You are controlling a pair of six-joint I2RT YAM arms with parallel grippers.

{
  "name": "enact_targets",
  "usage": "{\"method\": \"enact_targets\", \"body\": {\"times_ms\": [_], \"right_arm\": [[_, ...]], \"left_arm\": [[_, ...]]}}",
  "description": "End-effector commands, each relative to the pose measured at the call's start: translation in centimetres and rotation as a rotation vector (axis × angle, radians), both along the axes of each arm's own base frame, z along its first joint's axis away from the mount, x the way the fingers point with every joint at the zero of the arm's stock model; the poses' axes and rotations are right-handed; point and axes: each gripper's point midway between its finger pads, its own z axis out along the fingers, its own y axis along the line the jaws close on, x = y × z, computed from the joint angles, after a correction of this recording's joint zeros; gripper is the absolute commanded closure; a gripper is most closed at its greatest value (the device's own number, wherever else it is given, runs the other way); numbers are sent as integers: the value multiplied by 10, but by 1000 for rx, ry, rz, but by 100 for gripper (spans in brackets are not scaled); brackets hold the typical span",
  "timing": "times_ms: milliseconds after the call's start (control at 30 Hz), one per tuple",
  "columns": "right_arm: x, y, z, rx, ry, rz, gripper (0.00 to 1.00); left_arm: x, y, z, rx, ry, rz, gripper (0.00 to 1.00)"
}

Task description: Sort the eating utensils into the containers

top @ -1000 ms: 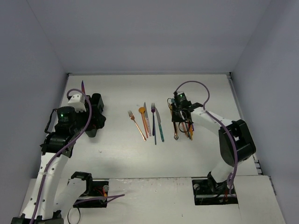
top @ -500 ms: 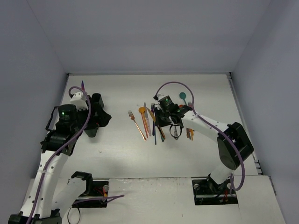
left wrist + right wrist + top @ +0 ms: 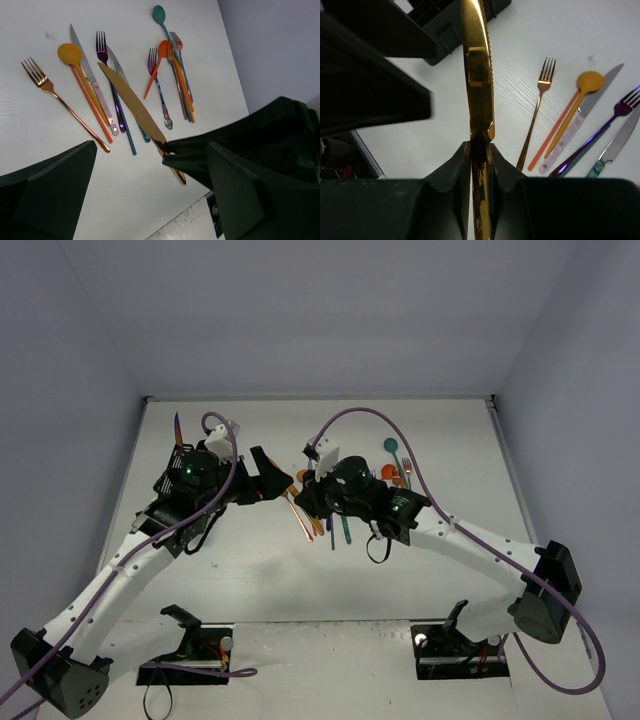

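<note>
Gold serrated knife (image 3: 131,102) aloft, handle in the right hand (image 3: 479,148); other utensils (image 3: 94,87) flat in two loose clusters.

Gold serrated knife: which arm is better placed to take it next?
Left. Its open gripper faces the gold serrated knife, which the right gripper pinches by the handle, blade end free.

A white table (image 3: 250,570) with a faint wood grain lies under everything. Plain grey walls close it in on three sides: a back wall (image 3: 320,320), a left wall (image 3: 60,400) and a right wall (image 3: 580,400). A thin dark seam (image 3: 320,397) runs where the table meets the back wall. A small dark smudge (image 3: 48,35) marks the tabletop in the left wrist view.
</note>
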Motion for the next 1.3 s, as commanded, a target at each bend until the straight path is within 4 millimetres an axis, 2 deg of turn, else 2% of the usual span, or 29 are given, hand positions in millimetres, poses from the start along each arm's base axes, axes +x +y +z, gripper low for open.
{"method": "enact_targets", "body": {"times_ms": [0,100,200,367,467,567,633,700,767,800,833,933,1000,1100,1133,1267], "right_arm": [[-1,10,52,136,-136,22,100],[-4,10,59,157,-149,27,100],[-7,9,65,179,-158,33,100],[-8,7,67,193,-163,33,100],[-9,7,69,202,-165,35,100],[-10,7,69,205,-167,38,100],[-10,7,69,205,-167,38,100],[-10,7,69,207,-167,36,100],[-10,6,68,205,-166,32,97],[-9,5,67,204,-165,28,85],[-9,4,66,203,-165,23,68],[-8,-2,64,196,-168,-3,46],[-6,-8,63,194,-173,-31,38],[-1,-23,67,201,-191,-100,32],[1,-30,67,199,-198,-130,30],[1,-49,61,182,-198,-181,27]], "left_arm": [[17,-18,62,-110,-153,43,12],[19,-25,65,-112,-158,47,19],[20,-30,61,-108,-147,47,30],[21,-35,57,-115,-137,50,61],[22,-35,56,-116,-140,58,73],[24,-36,58,-116,-154,57,92],[25,-37,60,-114,-168,52,98],[26,-35,61,-111,-181,59,100],[28,-31,62,-98,-196,76,100],[29,-29,63,-85,-203,85,100],[29,-26,64,-69,-211,93,100],[32,-10,69,8,-242,139,100],[36,8,77,92,-275,196,100],[44,42,99,242,-338,301,100],[49,56,100,321,-353,342,100],[74,112,132,526,-425,479,100]]}}
